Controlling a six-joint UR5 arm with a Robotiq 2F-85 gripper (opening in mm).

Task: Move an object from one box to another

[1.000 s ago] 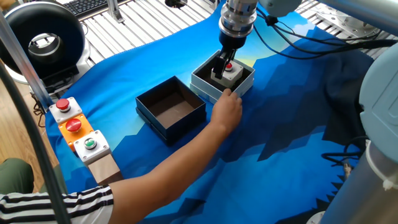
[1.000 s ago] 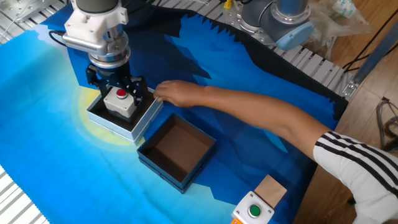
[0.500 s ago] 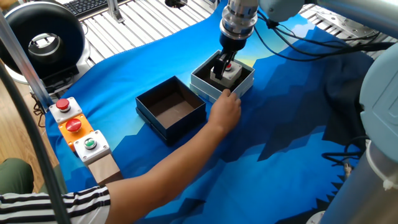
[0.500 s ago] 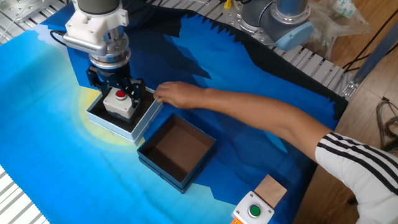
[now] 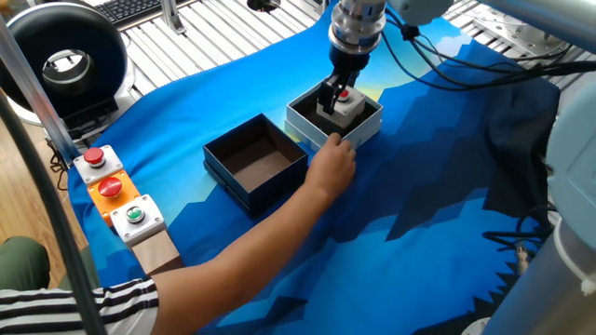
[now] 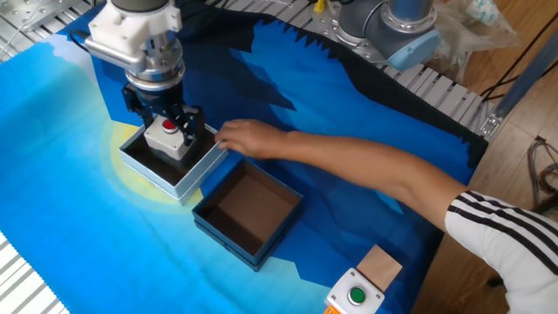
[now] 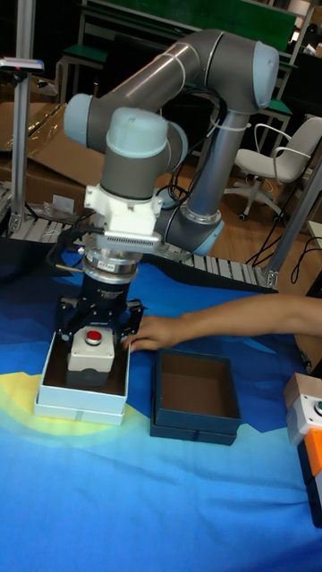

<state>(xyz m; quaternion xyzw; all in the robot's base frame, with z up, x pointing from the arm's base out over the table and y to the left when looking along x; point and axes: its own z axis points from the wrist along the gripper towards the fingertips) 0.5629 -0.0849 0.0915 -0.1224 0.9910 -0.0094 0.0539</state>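
The fingers [image 6: 173, 133] are clamped on the switch box [image 6: 165, 139], which sits inside the white box [image 6: 171, 177], while a person's hand [image 6: 241, 138] pins that box's rim, probably so only the cube lifts toward the navy box [image 6: 248, 213].

The gripper [image 5: 333, 96] clamps the white-grey switch box [image 5: 345, 106] with its red button, inside the white box [image 5: 307, 127]. A person's hand [image 5: 331, 164] touches that box's near edge. The empty dark navy box [image 5: 220, 171] sits just beside it on the blue cloth [image 5: 410, 186].
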